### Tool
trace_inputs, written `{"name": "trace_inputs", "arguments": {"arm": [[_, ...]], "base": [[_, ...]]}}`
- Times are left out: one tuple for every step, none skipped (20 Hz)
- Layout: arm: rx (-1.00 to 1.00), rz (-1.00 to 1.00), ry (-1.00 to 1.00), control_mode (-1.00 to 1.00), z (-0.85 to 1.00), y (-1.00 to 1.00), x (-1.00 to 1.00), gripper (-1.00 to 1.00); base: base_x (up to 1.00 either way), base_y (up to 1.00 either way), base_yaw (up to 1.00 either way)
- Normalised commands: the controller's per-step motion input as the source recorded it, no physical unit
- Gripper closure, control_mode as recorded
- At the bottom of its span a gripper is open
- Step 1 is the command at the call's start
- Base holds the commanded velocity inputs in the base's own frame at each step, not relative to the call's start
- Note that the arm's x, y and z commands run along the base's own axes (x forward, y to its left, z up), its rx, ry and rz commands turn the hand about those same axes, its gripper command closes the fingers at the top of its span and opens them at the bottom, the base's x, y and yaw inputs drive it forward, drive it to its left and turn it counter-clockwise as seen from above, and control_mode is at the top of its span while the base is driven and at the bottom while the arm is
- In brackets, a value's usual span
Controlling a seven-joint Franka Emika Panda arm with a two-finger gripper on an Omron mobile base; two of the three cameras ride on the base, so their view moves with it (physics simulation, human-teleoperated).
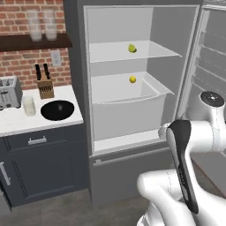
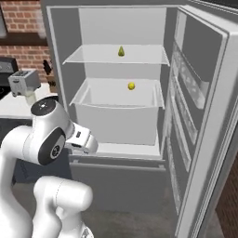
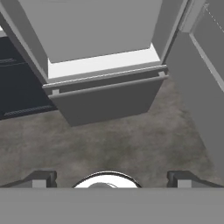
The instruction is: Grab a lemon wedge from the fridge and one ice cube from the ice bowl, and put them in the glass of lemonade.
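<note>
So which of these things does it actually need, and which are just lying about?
Needed: lemon wedge on the upper shelf of the open fridge, ice bowl, lemonade glass.
Lying about: yellow ball, toaster, knife block, shelf glasses.

From the left base view you look forward and slightly right into the open, tall dark grey fridge point(image 1: 81, 66) with its white shelved inside, with the white countertop point(image 1: 17, 123) beside it on your left. From the right base view you face the same fridge point(image 2: 60, 69) from the other side, looking slightly left, its open grey door point(image 2: 204, 116) close on your right. Both share the white shelves and the grey bottom drawer front point(image 1: 123, 170). The hand view sits high, well above that drawer front point(image 3: 105, 100), looking down at the mottled brown-grey floor point(image 3: 131, 148).
</note>
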Motion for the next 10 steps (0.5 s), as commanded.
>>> {"name": "trace_inputs", "arguments": {"arm": [[0.00,0.00,0.00,1.00,0.00,0.00,0.00,-1.00],[0.00,0.00,0.00,1.00,0.00,0.00,0.00,-1.00],[0.00,0.00,0.00,1.00,0.00,0.00,0.00,-1.00],[0.00,0.00,0.00,1.00,0.00,0.00,0.00,-1.00],[0.00,0.00,0.00,1.00,0.00,0.00,0.00,-1.00],[0.00,0.00,0.00,1.00,0.00,0.00,0.00,-1.00],[0.00,0.00,0.00,1.00,0.00,0.00,0.00,-1.00],[0.00,0.00,0.00,1.00,0.00,0.00,0.00,-1.00],[0.00,0.00,0.00,1.00,0.00,0.00,0.00,-1.00],[0.00,0.00,0.00,1.00,0.00,0.00,0.00,-1.00]], "base": [[0.63,-0.24,0.04],[0.64,-0.29,0.05],[0.64,-0.33,0.06],[0.62,-0.35,0.07],[0.61,-0.34,0.07],[0.61,-0.34,0.07],[0.63,-0.34,0.07],[0.64,-0.36,0.07],[0.65,-0.36,0.07],[0.66,-0.36,0.07]]}}
